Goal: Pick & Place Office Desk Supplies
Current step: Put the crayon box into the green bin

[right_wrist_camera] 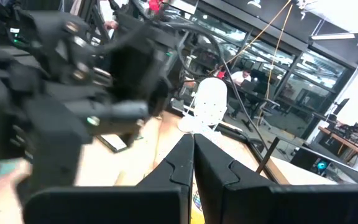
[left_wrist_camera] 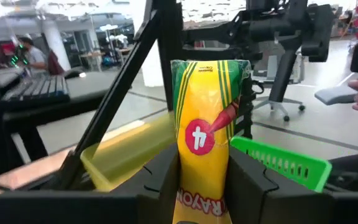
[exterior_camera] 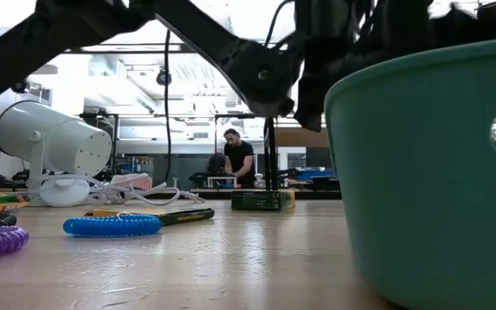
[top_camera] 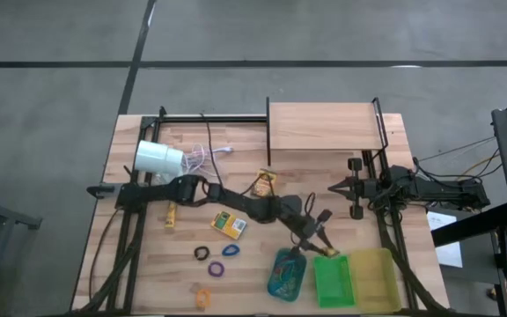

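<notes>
Carrying a crayon box (left_wrist_camera: 208, 143) clamped upright between its fingers (left_wrist_camera: 250, 180), the left gripper (top_camera: 321, 236) hangs above the green tray (top_camera: 333, 280), seemingly poised for release; the right gripper (top_camera: 340, 187), fingers together, waits beside the shelf (top_camera: 324, 126).

Yellow-and-green crayon box (left_wrist_camera: 207, 137), gripped between the left gripper's fingers (left_wrist_camera: 160, 180): white numeral "4" in a red circle mid-face. Below it, large red letters "RAYON", cut off at the sides. Small print near the box top, illegible. Other boxes on the table: print too small to read.
</notes>
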Motion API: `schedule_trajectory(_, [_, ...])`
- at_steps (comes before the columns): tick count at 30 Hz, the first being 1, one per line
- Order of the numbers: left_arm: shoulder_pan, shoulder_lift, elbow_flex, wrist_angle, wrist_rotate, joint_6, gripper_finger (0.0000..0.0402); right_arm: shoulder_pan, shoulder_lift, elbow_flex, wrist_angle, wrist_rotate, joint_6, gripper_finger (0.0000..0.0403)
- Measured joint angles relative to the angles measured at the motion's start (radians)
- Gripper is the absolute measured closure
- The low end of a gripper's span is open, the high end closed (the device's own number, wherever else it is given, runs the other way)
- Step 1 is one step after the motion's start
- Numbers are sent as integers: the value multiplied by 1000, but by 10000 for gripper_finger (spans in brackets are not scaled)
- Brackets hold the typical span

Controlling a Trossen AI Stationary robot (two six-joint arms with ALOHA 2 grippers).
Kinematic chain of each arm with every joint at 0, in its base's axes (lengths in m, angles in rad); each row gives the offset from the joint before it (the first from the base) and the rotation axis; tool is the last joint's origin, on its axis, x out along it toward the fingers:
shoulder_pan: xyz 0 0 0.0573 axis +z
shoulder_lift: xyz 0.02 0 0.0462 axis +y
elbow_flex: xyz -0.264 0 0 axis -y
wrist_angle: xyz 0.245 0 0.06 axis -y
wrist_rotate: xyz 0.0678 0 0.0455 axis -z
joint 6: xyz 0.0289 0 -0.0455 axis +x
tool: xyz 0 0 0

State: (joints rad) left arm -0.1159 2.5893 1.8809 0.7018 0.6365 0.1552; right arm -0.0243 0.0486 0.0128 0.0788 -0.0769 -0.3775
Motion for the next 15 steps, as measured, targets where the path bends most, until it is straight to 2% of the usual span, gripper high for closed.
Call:
schedule_trajectory(4, [-32, 0, 0, 5, -58, 14, 291, 0, 0, 0, 0, 0, 0, 394])
schedule_trajectory(15, [-65, 0, 19, -38, -98, -30, 291, 0, 0, 0, 0, 0, 0, 394])
